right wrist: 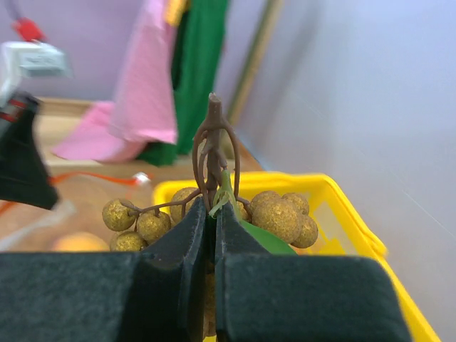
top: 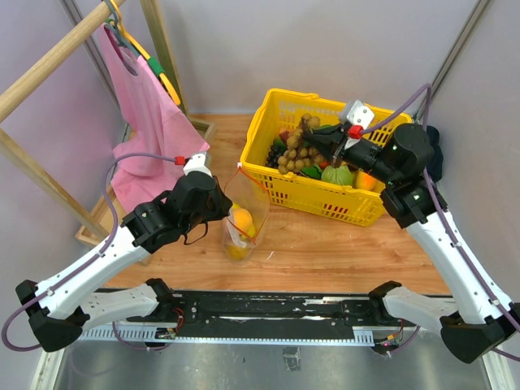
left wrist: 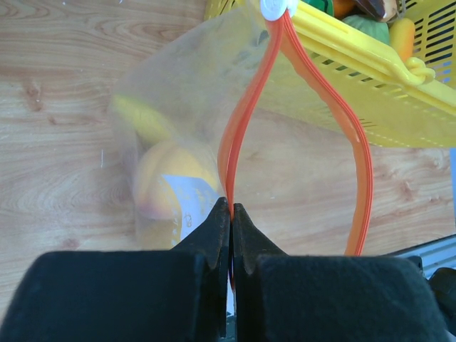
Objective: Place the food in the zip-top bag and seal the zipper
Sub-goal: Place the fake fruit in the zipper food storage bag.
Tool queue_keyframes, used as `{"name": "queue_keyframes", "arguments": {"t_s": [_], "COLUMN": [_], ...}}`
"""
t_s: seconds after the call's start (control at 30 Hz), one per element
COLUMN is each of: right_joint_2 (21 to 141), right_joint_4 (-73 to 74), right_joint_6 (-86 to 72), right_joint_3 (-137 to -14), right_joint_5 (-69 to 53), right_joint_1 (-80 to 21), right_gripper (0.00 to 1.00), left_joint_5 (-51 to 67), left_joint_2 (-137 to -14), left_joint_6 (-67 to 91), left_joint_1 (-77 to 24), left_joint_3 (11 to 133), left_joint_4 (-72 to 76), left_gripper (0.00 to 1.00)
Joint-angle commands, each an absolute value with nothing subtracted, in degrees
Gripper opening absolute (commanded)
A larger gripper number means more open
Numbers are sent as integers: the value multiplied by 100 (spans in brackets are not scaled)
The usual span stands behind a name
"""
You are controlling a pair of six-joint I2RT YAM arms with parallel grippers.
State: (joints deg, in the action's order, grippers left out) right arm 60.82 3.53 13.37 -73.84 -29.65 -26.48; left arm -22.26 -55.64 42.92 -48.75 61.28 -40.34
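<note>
The clear zip-top bag (top: 246,213) stands on the wooden table with its mouth spread. An orange-yellow peach (top: 241,221) lies inside it. My left gripper (top: 224,210) is shut on the bag's near mouth edge. In the left wrist view its fingertips (left wrist: 230,208) pinch the red zipper (left wrist: 246,114), whose two strips meet at a white slider (left wrist: 276,7); the peach (left wrist: 167,182) shows through the plastic. My right gripper (top: 320,145) hovers over the yellow basket (top: 325,203), shut on the brown stem of a tan-brown ball cluster (top: 296,150). In its wrist view the cluster (right wrist: 278,214) hangs around the right gripper (right wrist: 212,208).
The yellow mesh basket (right wrist: 349,214) holds dark grapes (top: 275,154), a green vegetable (top: 337,175) and an orange piece (top: 366,180). A wooden rack with a pink cloth (top: 150,114) stands at the left. Walls close in the back and the right.
</note>
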Motion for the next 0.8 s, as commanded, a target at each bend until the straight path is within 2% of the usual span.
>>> {"name": "queue_keyframes", "arguments": {"t_s": [0.0, 0.3, 0.77], "right_joint_2": [5955, 6250, 6721], "right_joint_4": [-1243, -2599, -2733], "right_joint_6": [344, -388, -575], "right_joint_3": [-7033, -6597, -6126], "right_joint_5": [-4142, -4916, -5129], "right_joint_1": [-2978, -3747, -4399], "right_gripper": [1, 1, 1], "left_joint_5": [-2212, -2194, -2199], "left_joint_2": [-5495, -5373, -5315], "left_joint_6": [4344, 4413, 4450], "left_joint_1": [-4844, -4844, -4848], "left_joint_3": [6269, 6121, 6020], "left_joint_4": [-3757, -3624, -3595], "left_gripper": [0, 1, 0]}}
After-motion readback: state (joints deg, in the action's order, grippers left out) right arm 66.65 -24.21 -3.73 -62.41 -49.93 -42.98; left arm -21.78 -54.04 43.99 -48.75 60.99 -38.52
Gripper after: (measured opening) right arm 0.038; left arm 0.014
